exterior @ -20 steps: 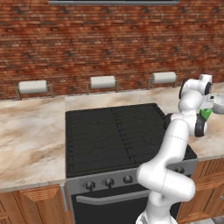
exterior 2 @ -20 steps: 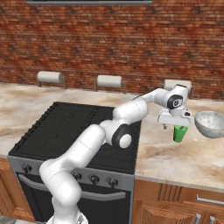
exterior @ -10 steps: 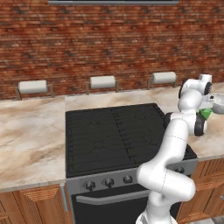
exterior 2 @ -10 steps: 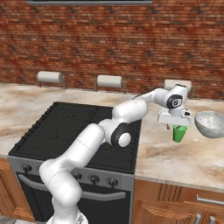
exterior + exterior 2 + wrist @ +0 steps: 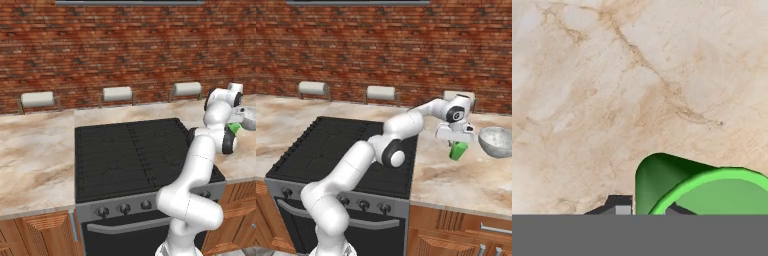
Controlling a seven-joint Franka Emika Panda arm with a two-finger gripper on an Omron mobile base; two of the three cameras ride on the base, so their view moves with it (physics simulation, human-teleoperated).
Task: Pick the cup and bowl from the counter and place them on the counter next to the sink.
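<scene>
**Inspector:** Presently, which step is in hand?

**Assessor:** The first pick, by my reading. The gripper (image 5: 457,145) stands over the cup (image 5: 459,150) on the counter (image 5: 456,180), right of the stove (image 5: 341,150). From the hand view the cup's (image 5: 697,187) green rim sits hard against the finger tips (image 5: 619,207), jaws drawn in narrow on its wall. I judge it gripped at the rim, though the contact itself is partly hidden.

**Inspector:** And the cup's position?

**Assessor:** Leaning a little, at the counter surface; whether it is lifted clear I cannot tell. The bowl (image 5: 496,141) rests near it on the far side, apart from it, untouched.

**Inspector:** What does the next move call for?

**Assessor:** A straight lift, keeping clear of the bowl, then carriage toward the sink. A thin rim grip may let the cup swing, so a steady rise is advised.
</scene>
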